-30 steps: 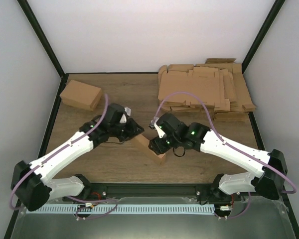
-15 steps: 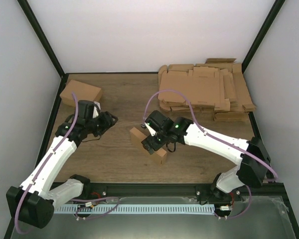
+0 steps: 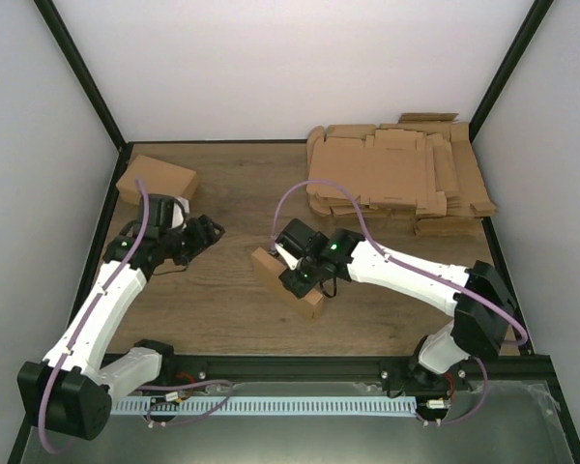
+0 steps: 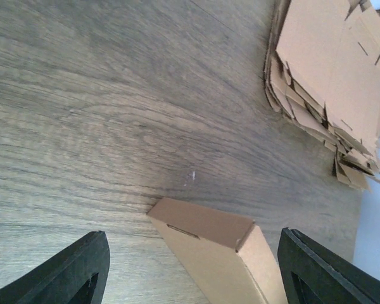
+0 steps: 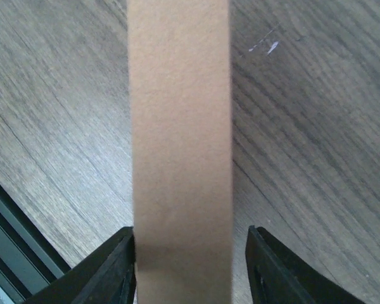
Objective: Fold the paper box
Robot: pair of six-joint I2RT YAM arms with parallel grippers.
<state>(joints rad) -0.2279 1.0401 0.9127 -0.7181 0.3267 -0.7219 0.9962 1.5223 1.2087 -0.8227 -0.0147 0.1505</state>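
While upright, paper box (image 3: 288, 280) between fingers (image 5: 107, 269)

White arm links, black joints and bases, looping purple cables, small green lights, black jaws.

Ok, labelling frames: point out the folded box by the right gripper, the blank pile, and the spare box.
paper box (image 3: 271, 272): top view, its left end.
blank pile (image 3: 382, 169): top view, top sheet.
spare box (image 3: 159, 181): top view, lid.

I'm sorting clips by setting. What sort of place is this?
Likely a robot test cell, not a real packing line: a wooden table enclosed by plain white walls with a black frame, two arms bolted at its edge, and a pile of cardboard blanks for box folding.
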